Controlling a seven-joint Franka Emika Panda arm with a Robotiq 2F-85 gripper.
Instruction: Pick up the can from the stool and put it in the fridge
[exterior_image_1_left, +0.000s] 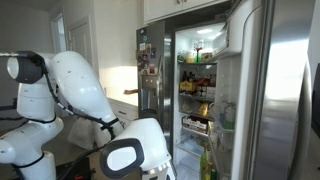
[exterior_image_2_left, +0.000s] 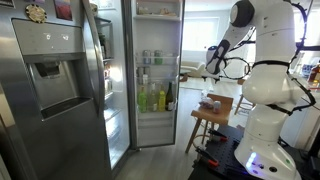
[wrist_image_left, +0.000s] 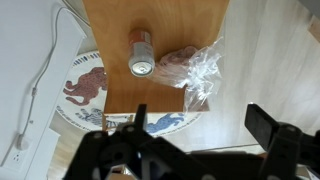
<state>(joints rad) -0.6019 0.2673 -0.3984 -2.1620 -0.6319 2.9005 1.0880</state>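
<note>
Gripper (wrist_image_left: 203, 138) wide, empty, high over stool (wrist_image_left: 108, 60); can (wrist_image_left: 141, 52) sits ahead, off-ctr toward one finger, so needs realign. Fridge (exterior_image_2_left: 60, 85) open, ready.

Wrist view: your claw (wrist_image_left: 200, 125) is cut off by the lower edge. Ahead of the claw, the can (wrist_image_left: 141, 55) has markings too blurred to read, and the stool (wrist_image_left: 160, 30) hides much of the rug (wrist_image_left: 85, 85). In an exterior view the fridge (exterior_image_2_left: 60, 90) runs off the left edge, and its bottles (exterior_image_2_left: 155, 98) are too small to tell.
</note>
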